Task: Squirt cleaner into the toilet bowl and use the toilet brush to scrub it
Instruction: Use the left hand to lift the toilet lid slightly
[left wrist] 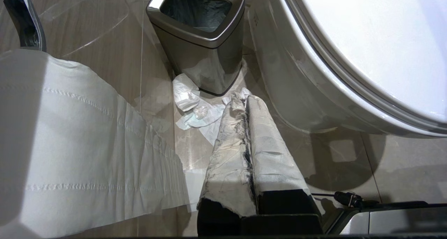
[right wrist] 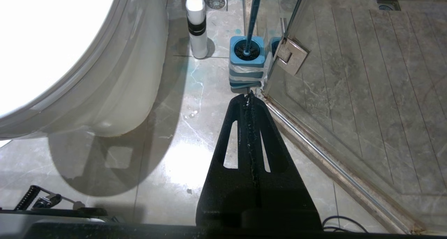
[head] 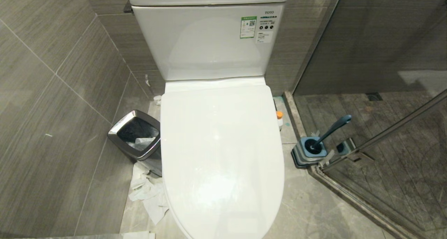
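**White toilet, lid down; both grippers closed well above the floor**

White glazed ceramic forms the toilet (head: 223,144). Its lid (head: 220,155) is lowered flat over the bowl, so the bowl interior is hidden. The tank (head: 206,40) stands behind the lid and carries a green-edged label (head: 248,27) and a smaller sticker near its upper right corner.

The cleaner bottle (right wrist: 196,26) is white with a dark band and an orange cap. It stands upright on the floor on the right side of the toilet, close to the pedestal. In the head view only its cap (head: 279,114) and upper body show past the lid edge.

The brush (head: 331,129) has a dark blue handle tilted to the right. Its head sits in a square blue holder (head: 309,153) on the floor, right of the bottle and just beside the glass door hinge (right wrist: 290,55).

The left gripper (left wrist: 246,101) is held high on the left side of the toilet, its white-wrapped fingers (left wrist: 269,151) pressed together with nothing between them. The right gripper (right wrist: 249,97) is held high on the right side, its black fingers (right wrist: 230,141) together and empty, pointing toward the holder.

The floor (right wrist: 167,162) is glossy grey stone tile; the walls (head: 52,92) are grey striated tile. A steel bin (head: 138,136) with a dark liner stands left of the toilet, with crumpled tissue (head: 150,193) scattered on the floor around it. A paper roll (left wrist: 70,144) fills the near side of the left wrist view. A glass shower enclosure (head: 384,144) lies to the right.
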### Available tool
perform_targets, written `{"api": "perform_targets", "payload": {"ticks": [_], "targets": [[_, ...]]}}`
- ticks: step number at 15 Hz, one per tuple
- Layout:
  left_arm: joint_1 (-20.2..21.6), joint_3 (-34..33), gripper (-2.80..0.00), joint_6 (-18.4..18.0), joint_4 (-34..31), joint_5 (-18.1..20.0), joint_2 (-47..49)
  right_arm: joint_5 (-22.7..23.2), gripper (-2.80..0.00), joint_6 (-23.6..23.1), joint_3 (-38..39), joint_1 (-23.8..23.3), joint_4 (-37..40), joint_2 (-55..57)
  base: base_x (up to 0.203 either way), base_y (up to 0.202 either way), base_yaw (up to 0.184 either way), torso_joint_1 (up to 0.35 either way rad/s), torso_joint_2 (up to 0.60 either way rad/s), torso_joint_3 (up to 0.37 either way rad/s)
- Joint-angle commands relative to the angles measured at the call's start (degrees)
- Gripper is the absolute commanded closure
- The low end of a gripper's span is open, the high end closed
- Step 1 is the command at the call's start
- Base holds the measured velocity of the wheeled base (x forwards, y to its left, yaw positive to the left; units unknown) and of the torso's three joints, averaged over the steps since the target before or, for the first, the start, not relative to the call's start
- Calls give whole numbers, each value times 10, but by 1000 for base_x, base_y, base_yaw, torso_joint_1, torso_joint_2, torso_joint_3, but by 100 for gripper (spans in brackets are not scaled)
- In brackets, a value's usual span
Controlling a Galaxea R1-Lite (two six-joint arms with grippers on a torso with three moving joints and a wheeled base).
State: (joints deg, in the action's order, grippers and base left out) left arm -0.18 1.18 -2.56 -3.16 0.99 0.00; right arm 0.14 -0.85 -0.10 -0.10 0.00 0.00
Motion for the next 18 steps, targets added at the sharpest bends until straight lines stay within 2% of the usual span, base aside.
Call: {"api": "perform_targets", "payload": {"ticks": [1,5,7,9,11,18], "targets": [[0,0,0,-3,0,1,0,0,0,0,0,0,0,0,0,0,0,0,0,0],[0,8,0,-25,6,1,0,0,0,0,0,0,0,0,0,0,0,0,0,0],[0,40,0,-44,20,4,0,0,0,0,0,0,0,0,0,0,0,0,0,0],[0,105,0,-56,13,8,4,0,0,0,0,0,0,0,0,0,0,0,0,0],[0,198,0,-64,0,10,37,0,0,0,0,0,0,0,0,0,0,0,0,0],[22,533,0,-100,-12,12,328,0,0,0,0,0,0,0,0,0,0,0,0,0]]}}
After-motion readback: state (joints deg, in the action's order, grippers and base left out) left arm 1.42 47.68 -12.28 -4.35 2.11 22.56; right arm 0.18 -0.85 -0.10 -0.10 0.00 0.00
